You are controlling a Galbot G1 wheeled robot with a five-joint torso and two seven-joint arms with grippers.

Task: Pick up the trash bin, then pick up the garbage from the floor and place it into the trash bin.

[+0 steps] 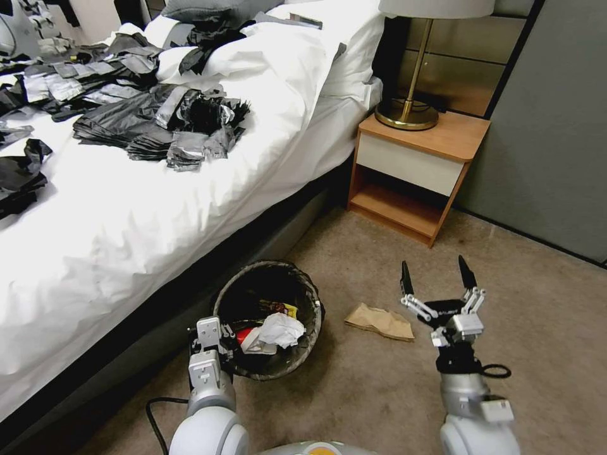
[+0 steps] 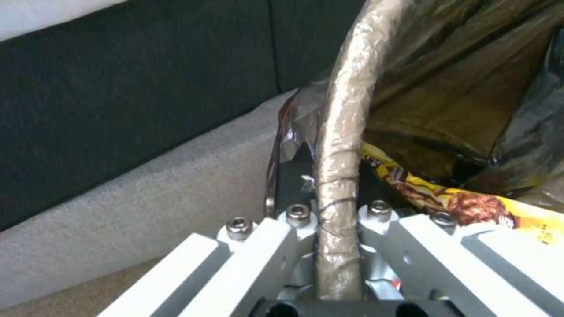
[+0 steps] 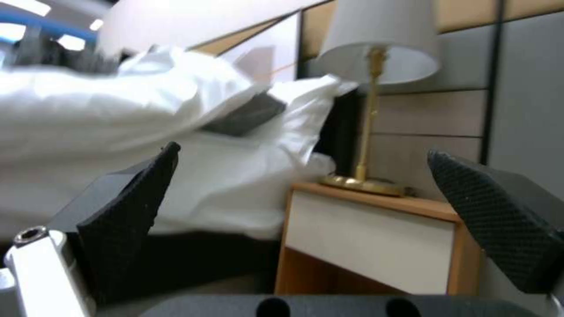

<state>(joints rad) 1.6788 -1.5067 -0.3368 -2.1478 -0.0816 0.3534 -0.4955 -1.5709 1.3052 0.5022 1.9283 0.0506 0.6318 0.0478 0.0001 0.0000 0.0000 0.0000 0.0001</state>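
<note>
Here, the left tool (image 2: 329, 193) clamps the trash bin (image 1: 269, 319) rim beside the bed (image 1: 126, 215); the right tool (image 1: 436, 277) hovers spread wide above a tan paper bag (image 1: 379, 321).

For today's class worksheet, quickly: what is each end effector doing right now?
Left end effector: shut on the trash bin rim.
Right end effector: open, holding nothing, above the carpet near the tan paper bag.

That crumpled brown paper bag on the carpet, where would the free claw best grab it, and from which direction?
Probably from straight above, across its narrow width near the middle. The tan paper bag lies flat and crumpled on the carpet, so only its raised creases offer purchase. The right gripper is open beside it, while the left gripper grips the trash bin rim.
</note>
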